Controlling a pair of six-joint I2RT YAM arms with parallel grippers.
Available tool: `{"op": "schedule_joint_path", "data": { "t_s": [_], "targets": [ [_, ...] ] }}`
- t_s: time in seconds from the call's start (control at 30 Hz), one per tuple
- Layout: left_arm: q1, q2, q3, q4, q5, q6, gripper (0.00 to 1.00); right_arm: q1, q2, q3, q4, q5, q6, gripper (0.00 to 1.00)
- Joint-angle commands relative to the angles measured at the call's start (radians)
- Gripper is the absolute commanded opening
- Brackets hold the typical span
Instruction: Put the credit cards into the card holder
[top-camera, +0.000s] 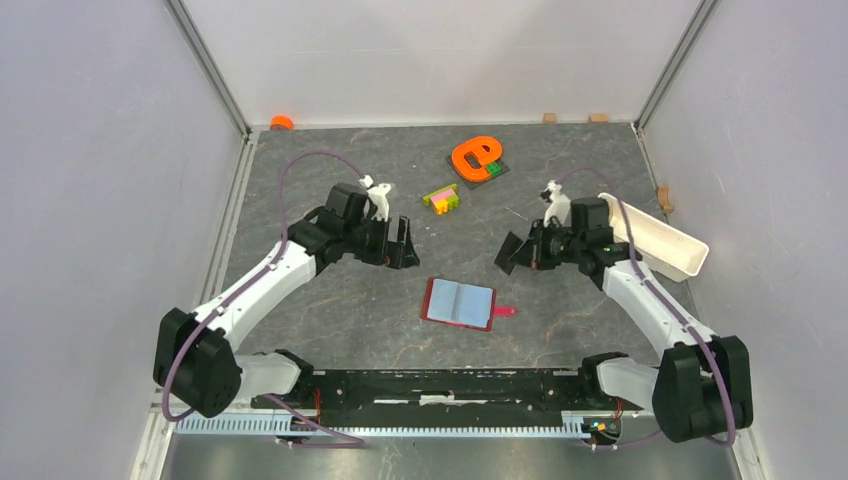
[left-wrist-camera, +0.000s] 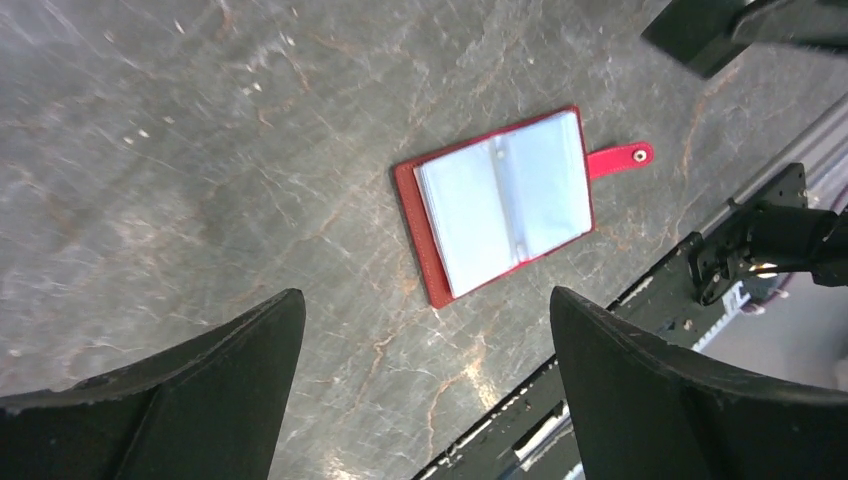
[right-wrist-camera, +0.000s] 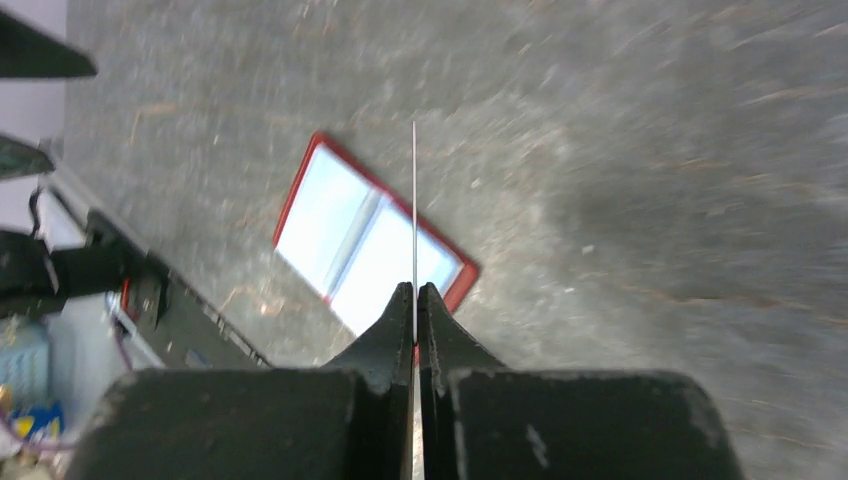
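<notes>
While your right hand (right-wrist-camera: 414, 300) is pinched tight on a card (right-wrist-camera: 413, 210), your left hand (left-wrist-camera: 425, 305) hangs wide open and holds nothing. The card shows only edge-on in the right wrist view, as a thin pale line standing out past the fingertips. Its colour cannot be told, but it is probably one of the credit cards.

Both arms reach forward from their bases and bend inward. The two hands face each other above the middle of the desk (top-camera: 380, 320), well apart.

The holder (top-camera: 459, 303) lies open and flat on the desk between them, nearer the bases than either hand. Its light-blue sleeves face up and its red tab (top-camera: 505, 311) sticks out to your right. Neither hand touches it. In the right wrist view the card's edge crosses the holder.

Beyond the hands lie some bricks (top-camera: 441, 198) and an orange letter (top-camera: 475, 157). A white tray (top-camera: 655, 237) sits just beside your right arm.
</notes>
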Motion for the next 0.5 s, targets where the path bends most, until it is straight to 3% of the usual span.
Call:
{"op": "schedule_joint_path", "data": {
  "t_s": [0.0,0.27,0.47],
  "targets": [
    [-0.004,0.049,-0.072,0.058,0.127,-0.09,0.97,0.102,0.05,-0.059,0.065,-0.129,0.08,0.0],
    [-0.021,0.17,-0.117,0.067,0.205,-0.128,0.93,0.223,0.172,-0.141,0.218,-0.219,0.246,0.0],
    [-0.048,0.237,-0.109,0.071,0.202,-0.131,0.85,0.241,0.229,-0.191,0.318,-0.247,0.343,0.0]
  ]
}}
